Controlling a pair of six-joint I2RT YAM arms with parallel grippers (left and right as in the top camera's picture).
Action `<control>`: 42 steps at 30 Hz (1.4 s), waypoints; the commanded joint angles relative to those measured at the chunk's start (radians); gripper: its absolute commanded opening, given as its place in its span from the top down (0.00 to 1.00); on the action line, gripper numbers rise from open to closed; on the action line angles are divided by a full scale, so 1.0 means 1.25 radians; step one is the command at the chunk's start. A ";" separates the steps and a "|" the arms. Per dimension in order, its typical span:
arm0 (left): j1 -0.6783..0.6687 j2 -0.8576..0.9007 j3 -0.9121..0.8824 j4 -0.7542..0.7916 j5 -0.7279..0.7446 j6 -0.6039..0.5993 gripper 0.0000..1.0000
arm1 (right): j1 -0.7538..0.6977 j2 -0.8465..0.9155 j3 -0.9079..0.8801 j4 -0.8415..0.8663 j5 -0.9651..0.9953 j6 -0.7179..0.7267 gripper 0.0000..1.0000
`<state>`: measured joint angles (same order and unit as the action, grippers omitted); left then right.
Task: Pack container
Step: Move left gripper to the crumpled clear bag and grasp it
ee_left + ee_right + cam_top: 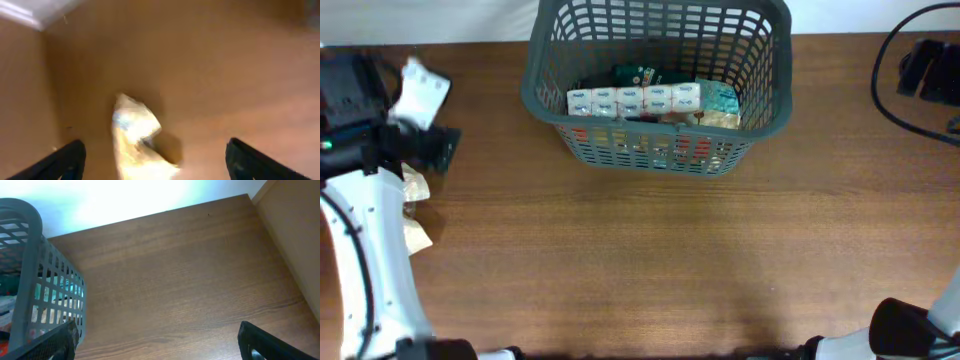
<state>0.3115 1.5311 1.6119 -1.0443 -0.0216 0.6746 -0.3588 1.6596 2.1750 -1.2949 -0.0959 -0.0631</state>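
Note:
The dark grey lattice basket [532, 70] stands at the back centre and holds several food packets, among them a row of white-and-blue ones [635, 100]. Its slotted wall shows at the left of the right wrist view [30, 280]. A pale crinkled packet [135, 130] lies on the table between the fingers of my open left gripper [157, 165], which hovers above it, blurred. Overhead, pale packets [417, 235] lie at the far left beside my left arm [380, 220]. My right gripper [160, 347] is open and empty over bare wood, right of the basket.
My right gripper and its black cable hang at the back right. The table's back edge meets a white wall [125, 200]. My right arm's base [910, 330] is at the front right corner.

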 commanded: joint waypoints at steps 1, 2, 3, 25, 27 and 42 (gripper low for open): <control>0.081 -0.006 -0.151 0.082 -0.045 -0.122 0.14 | -0.003 0.001 0.000 0.000 -0.004 0.001 0.01; 0.109 -0.006 -0.181 0.114 -0.042 -0.147 0.14 | -0.003 0.001 0.000 0.000 -0.004 0.001 0.01; 0.129 -0.004 -0.195 0.130 -0.042 -0.162 0.14 | -0.003 0.002 0.000 0.000 -0.004 0.001 0.01; 0.268 0.329 -0.210 0.226 -0.049 -0.158 0.16 | -0.003 0.001 0.000 0.000 -0.004 0.001 0.01; 0.268 0.354 -0.210 0.232 -0.073 -0.156 0.16 | -0.003 0.002 0.000 0.000 -0.004 0.001 0.01; 0.268 0.450 -0.210 0.255 -0.151 -0.156 0.91 | -0.003 0.002 0.000 0.000 -0.004 0.001 0.01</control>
<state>0.6422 2.0258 1.3746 -0.7059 -0.2394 0.4778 -0.3588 1.6596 2.1746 -1.2949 -0.0959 -0.0635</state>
